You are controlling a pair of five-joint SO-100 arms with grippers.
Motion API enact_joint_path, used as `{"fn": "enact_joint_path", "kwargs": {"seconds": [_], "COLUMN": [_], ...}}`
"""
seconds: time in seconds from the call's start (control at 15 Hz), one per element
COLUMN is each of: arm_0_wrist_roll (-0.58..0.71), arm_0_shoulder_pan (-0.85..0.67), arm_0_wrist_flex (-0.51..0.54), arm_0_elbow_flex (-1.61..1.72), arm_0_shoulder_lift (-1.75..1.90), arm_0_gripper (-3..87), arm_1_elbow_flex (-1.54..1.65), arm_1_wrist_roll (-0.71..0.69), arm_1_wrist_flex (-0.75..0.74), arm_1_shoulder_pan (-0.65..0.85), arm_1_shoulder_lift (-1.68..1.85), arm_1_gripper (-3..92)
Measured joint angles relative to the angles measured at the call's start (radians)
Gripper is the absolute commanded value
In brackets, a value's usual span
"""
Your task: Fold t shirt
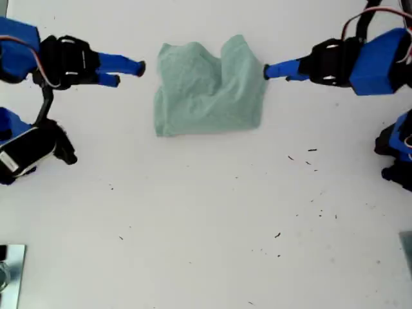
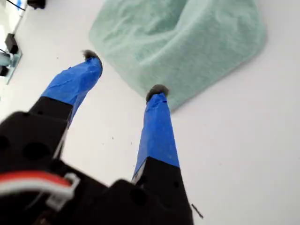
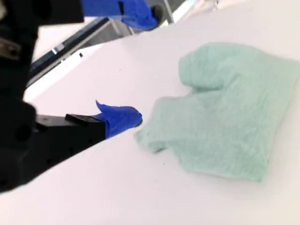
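The pale green t shirt [image 1: 206,90] lies bunched and partly folded on the white table, in the upper middle of the exterior view, with a notch in its far edge. My first gripper [image 1: 270,72] comes in from the exterior view's right. It is open [image 2: 124,74], and one fingertip [image 2: 157,91] hovers well above the edge of the t shirt [image 2: 187,47] with nothing between the fingers. My second gripper [image 1: 131,74] is at the exterior view's left, wide open [image 3: 143,65], a short gap away from the t shirt [image 3: 225,117].
The arm bases stand at the exterior view's left [image 1: 26,151] and right [image 1: 396,151] edges. A metal fitting [image 1: 9,273] sits at that view's bottom-left corner. Small dark specks [image 1: 312,150] dot the white table [image 1: 206,225] in front of the shirt.
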Motion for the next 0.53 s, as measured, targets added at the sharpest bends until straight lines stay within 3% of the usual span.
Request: {"fn": "enact_joint_path", "kwargs": {"seconds": [0.2, 0.33, 0.53], "arm_0_wrist_roll": [-0.104, -0.238, -0.399], "arm_0_shoulder_pan": [0.083, 0.227, 0.391], "arm_0_wrist_flex": [-0.025, -0.008, 0.006], "arm_0_elbow_flex": [0.373, 0.632, 0.867], "arm_0_shoulder_lift": [0.489, 0.815, 1.005], "arm_0_gripper": [15.3, 9.2, 12.3], "arm_1_elbow_flex": [0.270, 0.500, 0.756], "arm_1_wrist_roll": [0.063, 0.127, 0.215], "arm_1_wrist_flex": [0.048, 0.167, 0.310], "arm_1_shoulder_pan": [-0.075, -0.103, -0.170], "arm_1_shoulder_lift": [0.275, 0.554, 0.818], "arm_1_gripper": [20.4, 10.4, 9.6]}}
